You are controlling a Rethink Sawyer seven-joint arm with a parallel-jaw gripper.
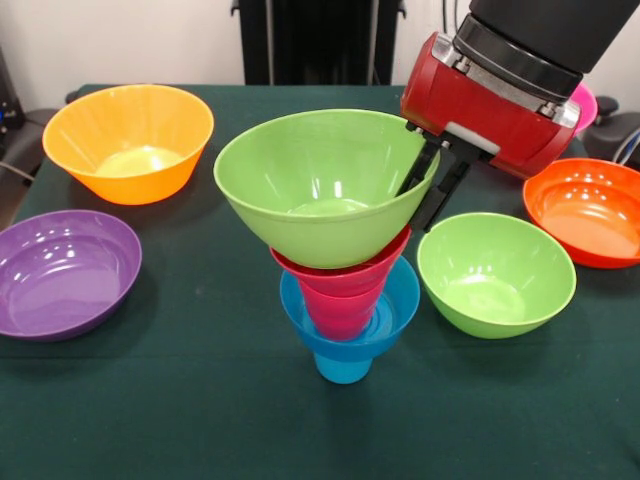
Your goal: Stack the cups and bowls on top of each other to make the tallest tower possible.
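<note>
Atop the tower point(347, 310), a glossy lime green bowl point(322, 185) sits tilted.

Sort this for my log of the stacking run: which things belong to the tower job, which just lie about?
In use: tower; green bowl on top of it, gripper at its rim.
Still waiting: second green bowl, yellow-orange bowl, purple bowl, orange bowl, pink bowl.
Just lying about: nothing visible.
</note>
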